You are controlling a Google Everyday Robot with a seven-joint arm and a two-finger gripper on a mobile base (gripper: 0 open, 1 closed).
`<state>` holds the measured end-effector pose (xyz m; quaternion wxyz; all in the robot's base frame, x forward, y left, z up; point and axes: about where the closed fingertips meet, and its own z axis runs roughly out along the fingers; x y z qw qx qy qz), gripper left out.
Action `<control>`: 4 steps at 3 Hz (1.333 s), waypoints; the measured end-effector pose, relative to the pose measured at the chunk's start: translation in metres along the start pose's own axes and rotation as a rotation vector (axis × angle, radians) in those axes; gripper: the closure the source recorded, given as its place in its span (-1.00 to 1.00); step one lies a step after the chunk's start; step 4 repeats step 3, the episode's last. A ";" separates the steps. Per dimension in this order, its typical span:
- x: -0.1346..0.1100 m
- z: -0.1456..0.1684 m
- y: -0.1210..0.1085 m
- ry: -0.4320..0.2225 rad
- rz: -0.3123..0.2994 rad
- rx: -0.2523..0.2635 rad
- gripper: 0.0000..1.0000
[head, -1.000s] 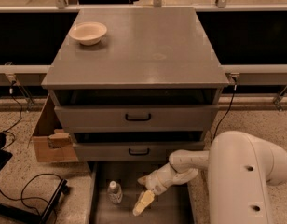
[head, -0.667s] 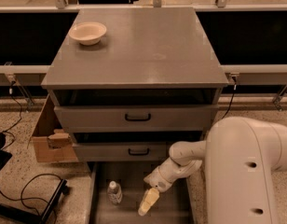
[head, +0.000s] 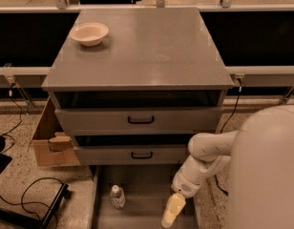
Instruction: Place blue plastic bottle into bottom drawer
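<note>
**Item 1: bottle** (head: 117, 196). It stands upright, cap up, on the floor of the drawer (head: 147, 187), in its left part. The body is clear plastic with a white screw cap and a pale label round the middle. We judge it light and thin-walled, so it is likely to give under a hard squeeze. The bare plastic looks smooth and probably slippery, and being narrow and tall it should tip easily. We would take hold at the labelled middle, where paper offers some grip, and press gently.

**Item 2: drawer.** This is the lowest of three and is pulled out. It is a wide, shallow grey tray with low walls and a flat, matte floor. With the bottle already inside, we judge the placing done.

**Item 3: claw** (head: 172, 212). It is pale yellow and points down over the right part of the drawer, well apart from the bottle. It holds nothing that we can see, and we cannot tell whether it is open or closed. It hangs from a white, rounded arm (head: 206, 151).

**Item 4: bench** (head: 152, 51). A grey, flat-topped cabinet with two upper drawers (head: 185, 120), each with a black handle.

**Item 5: bowl** (head: 89, 33). Pale, round and shallow, it sits on the bench's far left corner.

**Item 6: box** (head: 46, 144). Brown card, on the speckled floor to the left of the bench, with black cables (head: 23, 187) lying nearby.
</note>
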<state>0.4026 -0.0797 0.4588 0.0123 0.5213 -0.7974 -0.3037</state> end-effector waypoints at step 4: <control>0.000 -0.142 0.095 0.265 -0.064 0.113 -1.00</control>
